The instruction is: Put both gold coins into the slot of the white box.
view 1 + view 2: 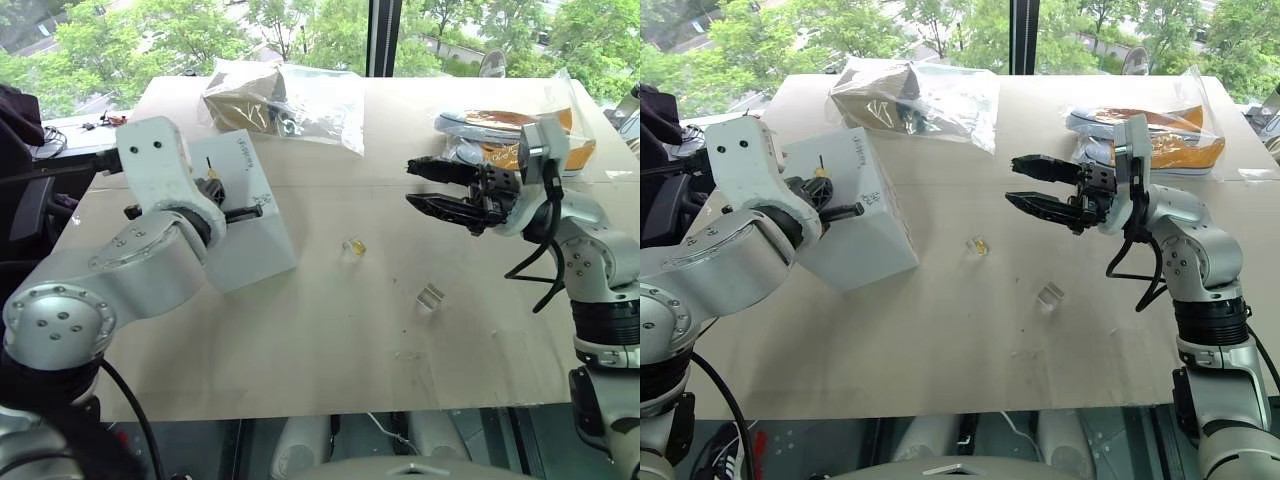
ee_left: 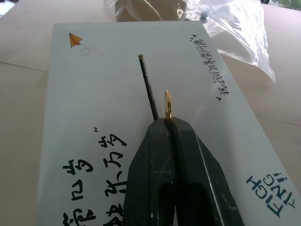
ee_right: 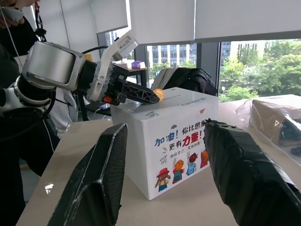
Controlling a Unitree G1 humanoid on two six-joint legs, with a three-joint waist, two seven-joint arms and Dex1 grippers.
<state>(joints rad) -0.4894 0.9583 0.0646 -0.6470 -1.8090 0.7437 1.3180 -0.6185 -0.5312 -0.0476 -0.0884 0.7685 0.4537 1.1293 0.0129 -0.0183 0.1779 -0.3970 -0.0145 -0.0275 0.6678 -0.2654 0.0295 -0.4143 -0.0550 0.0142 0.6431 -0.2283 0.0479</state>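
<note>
The white box (image 1: 255, 250) stands at the left of the table, with its black slot (image 2: 147, 87) in the top face. My left gripper (image 2: 167, 123) is shut on a gold coin (image 2: 167, 104), held on edge just above the box top, right beside the slot and in line with it. The right wrist view shows the same coin (image 3: 159, 94) over the box. My right gripper (image 1: 410, 182) hovers open and empty over the table's right half, pointing toward the box. A small clear holder (image 1: 353, 247) with a gold glint inside lies mid-table.
A second clear holder (image 1: 430, 297) lies nearer the front edge. A clear bag with a brown item (image 1: 280, 100) sits behind the box. Bagged orange and blue things (image 1: 500, 135) lie at the back right. Windows run behind the table.
</note>
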